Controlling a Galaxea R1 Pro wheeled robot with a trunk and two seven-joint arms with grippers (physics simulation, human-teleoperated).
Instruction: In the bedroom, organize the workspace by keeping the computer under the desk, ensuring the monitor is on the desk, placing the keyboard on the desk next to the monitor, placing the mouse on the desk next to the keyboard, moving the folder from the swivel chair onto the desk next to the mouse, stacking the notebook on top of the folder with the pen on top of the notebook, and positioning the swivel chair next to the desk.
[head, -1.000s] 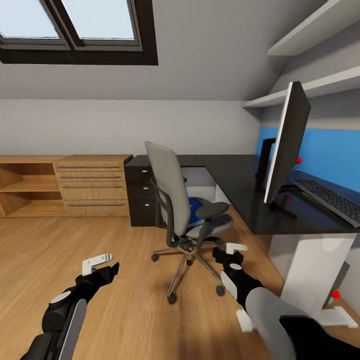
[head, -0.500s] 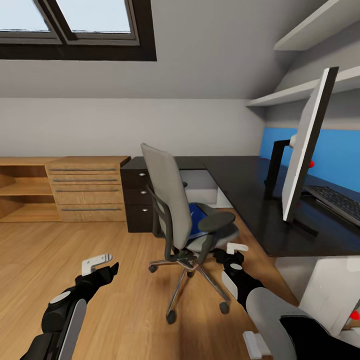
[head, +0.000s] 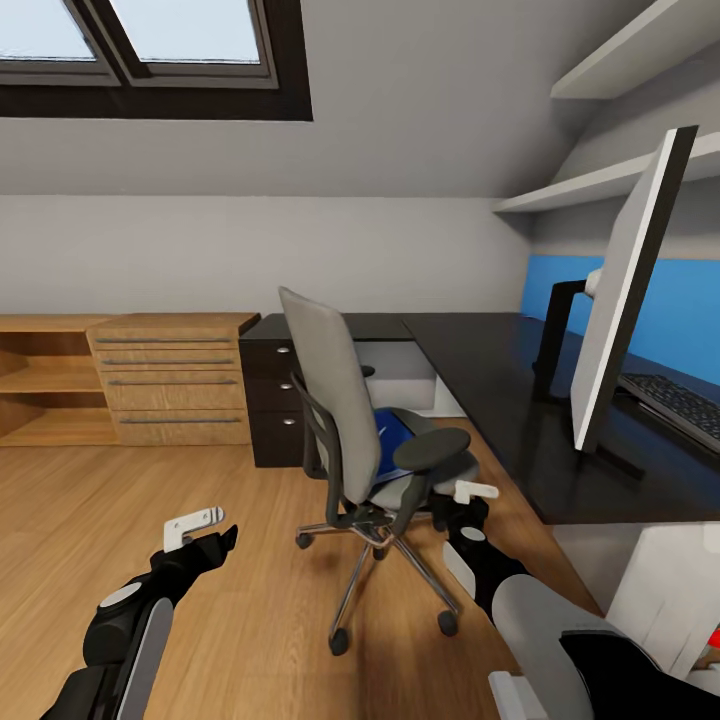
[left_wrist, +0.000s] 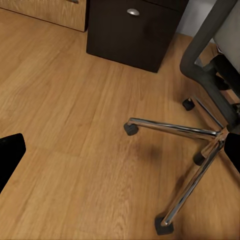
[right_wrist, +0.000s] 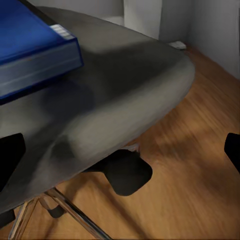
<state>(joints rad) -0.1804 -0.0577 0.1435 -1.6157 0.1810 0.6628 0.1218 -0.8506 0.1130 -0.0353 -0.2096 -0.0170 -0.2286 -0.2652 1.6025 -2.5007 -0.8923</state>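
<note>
The grey swivel chair (head: 335, 400) stands on the floor beside the black desk (head: 480, 370), its back turned toward me. The blue folder (head: 392, 440) lies on its seat, and the right wrist view shows the folder (right_wrist: 30, 47) on the grey seat (right_wrist: 130, 85) close up. The monitor (head: 630, 290) stands on the desk, edge-on, with the keyboard (head: 680, 400) behind it. My right gripper (head: 465, 508) is open just short of the seat's front edge. My left gripper (head: 205, 535) is open above the floor, left of the chair's chrome base (left_wrist: 185, 132). Mouse, notebook, pen and computer are out of view.
The desk's dark drawer unit (head: 270, 400) stands behind the chair, with a light wooden drawer chest (head: 170, 380) and open shelves to its left. A white desk leg (head: 665, 585) is at lower right. Wall shelves hang above the desk. Wooden floor (head: 120, 480) spreads out on the left.
The whole picture has shifted as the camera moved closer to the desk and chair. Both grippers keep the same pose and stay open.
</note>
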